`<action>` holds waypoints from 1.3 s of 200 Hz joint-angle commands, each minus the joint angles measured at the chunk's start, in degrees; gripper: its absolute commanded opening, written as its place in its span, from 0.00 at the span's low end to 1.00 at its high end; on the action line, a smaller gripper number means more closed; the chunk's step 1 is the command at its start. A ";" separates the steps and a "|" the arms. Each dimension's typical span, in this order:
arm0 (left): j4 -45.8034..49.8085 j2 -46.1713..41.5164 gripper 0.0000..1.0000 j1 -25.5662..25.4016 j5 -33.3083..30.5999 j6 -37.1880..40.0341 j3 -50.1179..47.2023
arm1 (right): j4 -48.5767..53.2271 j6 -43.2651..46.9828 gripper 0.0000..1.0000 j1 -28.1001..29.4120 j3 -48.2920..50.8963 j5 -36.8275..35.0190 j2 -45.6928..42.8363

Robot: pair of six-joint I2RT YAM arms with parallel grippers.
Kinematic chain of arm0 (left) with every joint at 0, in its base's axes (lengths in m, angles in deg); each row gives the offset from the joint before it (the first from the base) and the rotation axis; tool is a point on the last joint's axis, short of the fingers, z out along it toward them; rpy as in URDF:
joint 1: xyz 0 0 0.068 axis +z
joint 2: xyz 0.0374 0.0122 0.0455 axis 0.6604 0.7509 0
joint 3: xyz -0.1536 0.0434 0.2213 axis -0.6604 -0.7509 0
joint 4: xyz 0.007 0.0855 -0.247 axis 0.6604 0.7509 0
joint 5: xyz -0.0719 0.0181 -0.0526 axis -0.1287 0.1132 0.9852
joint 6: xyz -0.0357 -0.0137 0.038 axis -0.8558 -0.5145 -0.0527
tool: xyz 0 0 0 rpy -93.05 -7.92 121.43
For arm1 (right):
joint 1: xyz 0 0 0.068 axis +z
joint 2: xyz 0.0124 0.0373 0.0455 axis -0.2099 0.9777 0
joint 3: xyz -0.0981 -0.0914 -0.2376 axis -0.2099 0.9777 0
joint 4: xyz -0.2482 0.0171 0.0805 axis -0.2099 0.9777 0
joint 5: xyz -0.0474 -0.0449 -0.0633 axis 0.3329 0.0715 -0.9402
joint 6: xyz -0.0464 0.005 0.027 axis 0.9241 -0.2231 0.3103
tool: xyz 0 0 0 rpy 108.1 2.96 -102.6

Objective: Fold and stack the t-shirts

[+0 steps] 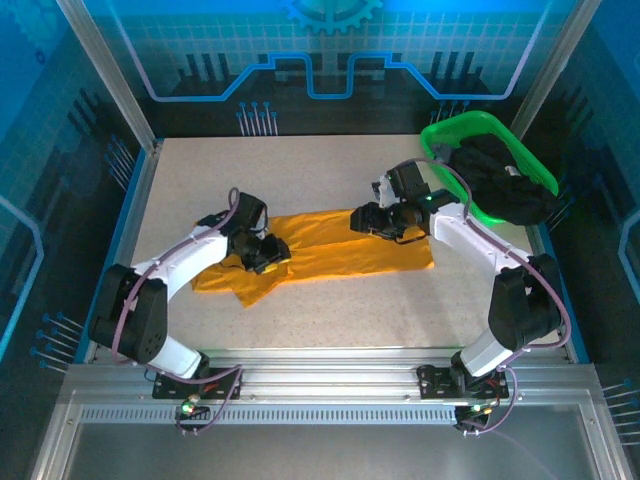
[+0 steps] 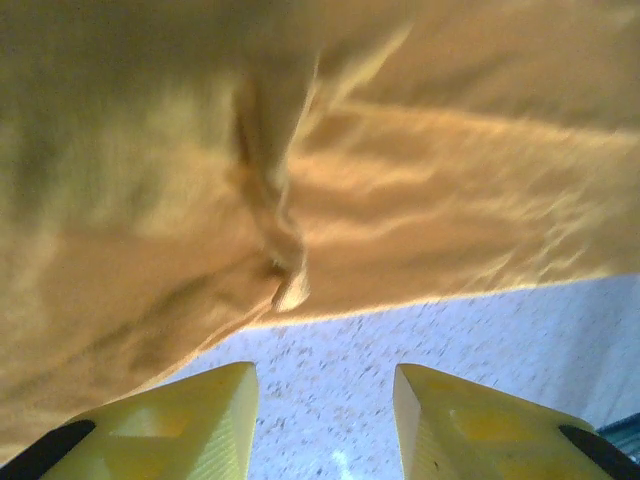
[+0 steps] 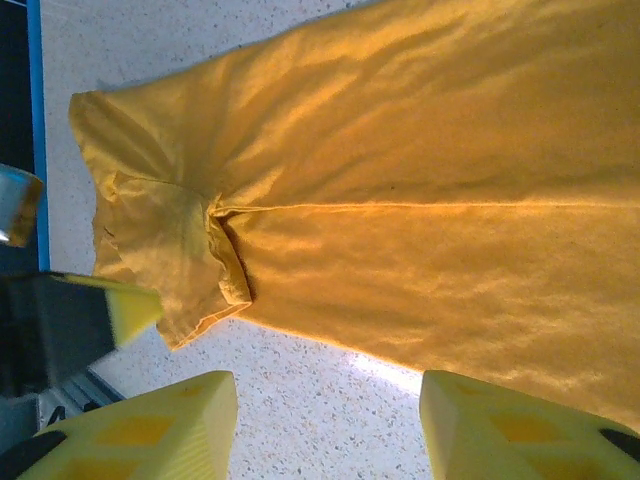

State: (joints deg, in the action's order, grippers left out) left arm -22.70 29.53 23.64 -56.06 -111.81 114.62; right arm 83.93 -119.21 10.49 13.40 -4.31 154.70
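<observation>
the left fingers point(image 2: 190, 425) stand spread and empty just short of an edge of the orange t-shirt point(image 1: 340, 255), the right fingers point(image 3: 150, 430) likewise spread beside it, the shirt lying flat mid-surface point(image 1: 300, 170), thin, limp and light, likely best pinched at a doubled edge or corner.

Robotics laboratory cell. Aluminium posts point(image 1: 110, 78) are framing a speckled table point(image 1: 330, 300), blue gear-printed panels point(image 1: 330, 50) are walling it in, and a left arm point(image 1: 180, 262) and right arm point(image 1: 480, 245) are sitting bolted to a metal rail point(image 1: 320, 385).
</observation>
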 commanded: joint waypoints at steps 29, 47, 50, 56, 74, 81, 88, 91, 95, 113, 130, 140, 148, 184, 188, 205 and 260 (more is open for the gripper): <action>1.18 9.75 0.36 1.03 -2.68 -2.35 5.11 | -0.21 -0.22 0.51 0.70 -0.41 1.15 -0.45; 2.47 12.40 0.36 -0.41 -3.19 -1.61 7.53 | 0.17 -0.04 0.51 0.60 -0.60 0.97 -0.70; 2.41 12.72 0.36 -0.67 -3.09 -1.57 7.72 | 0.18 -0.04 0.51 0.53 -0.52 0.91 -0.72; 2.20 13.30 0.37 -1.20 -2.93 -1.70 8.09 | 0.09 -0.04 0.51 0.54 -0.45 0.97 -0.80; 1.31 15.16 0.37 -2.91 -2.42 -2.07 8.97 | -0.15 -0.21 0.51 0.44 -0.03 0.93 -0.89; 1.31 15.85 0.37 -3.54 -2.51 -2.13 9.30 | -0.29 -0.28 0.51 0.38 0.10 0.92 -0.85; 1.27 16.54 0.37 -4.19 -2.54 -2.31 9.44 | -0.43 -0.39 0.51 0.41 0.18 1.03 -0.78; 1.15 16.86 0.37 -4.46 -2.53 -2.34 9.46 | -0.51 -0.46 0.51 0.42 0.19 1.01 -0.80; 1.00 17.15 0.37 -4.65 -2.57 -2.39 9.38 | -0.56 -0.48 0.51 0.39 0.19 1.01 -0.73; 0.55 17.93 0.37 -5.16 -2.17 -2.58 8.95 | -0.68 -0.44 0.51 0.39 0.02 1.15 -0.39; 1.37 17.61 0.38 -5.33 -2.61 -1.80 8.83 | -0.78 -0.30 0.51 0.27 -0.33 1.28 0.11; 2.32 16.90 0.40 -5.25 -3.03 -1.01 9.13 | -0.79 -0.23 0.51 0.32 -0.55 1.46 0.41; 3.25 15.69 0.41 -5.25 -3.78 -0.43 9.29 | -0.79 -0.13 0.51 0.33 -0.68 1.50 0.75; 6.90 3.97 0.44 -0.54 -9.75 0.62 5.13 | -0.96 0.69 0.51 0.11 -1.22 2.47 1.51; 6.73 2.62 0.44 0.78 -9.94 0.76 3.92 | -1.34 0.95 0.51 0.22 -1.22 3.03 1.59; 5.38 -1.64 0.44 7.42 -9.05 2.23 -0.48 | -5.05 2.29 0.52 1.01 -1.09 8.37 1.63; -1.00 -1.02 0.45 24.75 -6.43 10.36 -5.86 | -9.98 1.07 0.53 6.41 -3.05 13.90 4.34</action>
State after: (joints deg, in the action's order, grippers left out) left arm -21.24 26.45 44.73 -63.63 -106.76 110.49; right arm 76.78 -118.06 14.71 12.39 5.75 157.00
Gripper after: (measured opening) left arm 0.452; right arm 0.531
